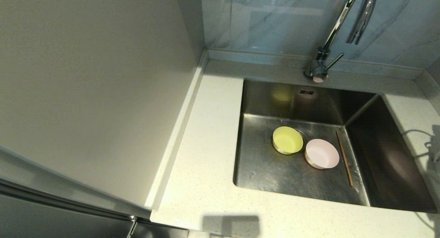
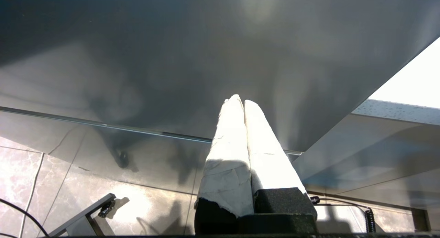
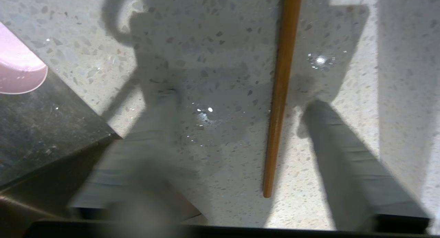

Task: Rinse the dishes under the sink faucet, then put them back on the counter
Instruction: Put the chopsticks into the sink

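On the floor of the sink (image 1: 275,169) sit a yellow-green bowl (image 1: 288,140) over the drain, a pale pink bowl (image 1: 322,153) touching it, and one brown chopstick (image 1: 344,159) along the right wall. The faucet (image 1: 330,35) rises behind the basin. In the right wrist view, my right gripper (image 3: 240,100) hangs open just above the speckled counter (image 3: 213,42). A second chopstick (image 3: 280,93) lies flat between its fingers, nearer one of them and untouched. The pink bowl's rim (image 3: 17,69) shows down in the sink (image 3: 37,128) beside it. My left gripper (image 2: 240,100) is shut on nothing, parked low before a dark cabinet front.
A broad strip of counter (image 1: 206,145) runs left of the sink, bounded by a plain beige wall panel (image 1: 86,76). A thin cable's shadow crosses the narrow counter strip right of the basin. Water drops (image 3: 319,59) glisten on the counter near the chopstick.
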### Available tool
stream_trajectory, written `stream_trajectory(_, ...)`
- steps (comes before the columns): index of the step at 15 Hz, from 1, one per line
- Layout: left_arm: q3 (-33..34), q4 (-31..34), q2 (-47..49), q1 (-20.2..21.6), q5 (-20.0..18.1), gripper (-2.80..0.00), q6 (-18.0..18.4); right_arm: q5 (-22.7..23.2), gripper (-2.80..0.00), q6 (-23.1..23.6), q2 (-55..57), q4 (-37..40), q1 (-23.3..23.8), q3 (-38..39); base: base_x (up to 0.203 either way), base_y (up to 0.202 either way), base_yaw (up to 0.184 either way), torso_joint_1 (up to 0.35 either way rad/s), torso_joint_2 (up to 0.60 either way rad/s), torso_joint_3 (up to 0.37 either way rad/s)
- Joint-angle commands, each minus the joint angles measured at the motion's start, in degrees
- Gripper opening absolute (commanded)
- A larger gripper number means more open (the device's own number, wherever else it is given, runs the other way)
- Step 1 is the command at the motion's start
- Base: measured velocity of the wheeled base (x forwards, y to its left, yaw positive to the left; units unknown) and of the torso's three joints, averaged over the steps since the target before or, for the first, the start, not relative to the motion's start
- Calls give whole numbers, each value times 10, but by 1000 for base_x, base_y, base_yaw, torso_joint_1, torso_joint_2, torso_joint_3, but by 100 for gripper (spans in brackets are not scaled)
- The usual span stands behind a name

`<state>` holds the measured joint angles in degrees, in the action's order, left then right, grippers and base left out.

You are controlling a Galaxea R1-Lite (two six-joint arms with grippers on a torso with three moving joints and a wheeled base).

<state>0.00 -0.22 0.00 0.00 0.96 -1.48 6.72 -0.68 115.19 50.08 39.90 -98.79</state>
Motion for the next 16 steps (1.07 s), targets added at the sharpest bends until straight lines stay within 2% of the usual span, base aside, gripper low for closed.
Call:
stream_trajectory(1,0,0,-2,0,0,-280,0,3,-280,0,2,3,0,1,0,0,0,0,0,0)
stream_trajectory(6,0,0,-2,0,0,-280,0,17,-280,0,3,4,6,4,0,0,0,0,0,0)
stream_trajectory(16,0,0,-2,0,0,-280,0,17,-280,6,-20,5,12,4,0,0,0,0,0,0)
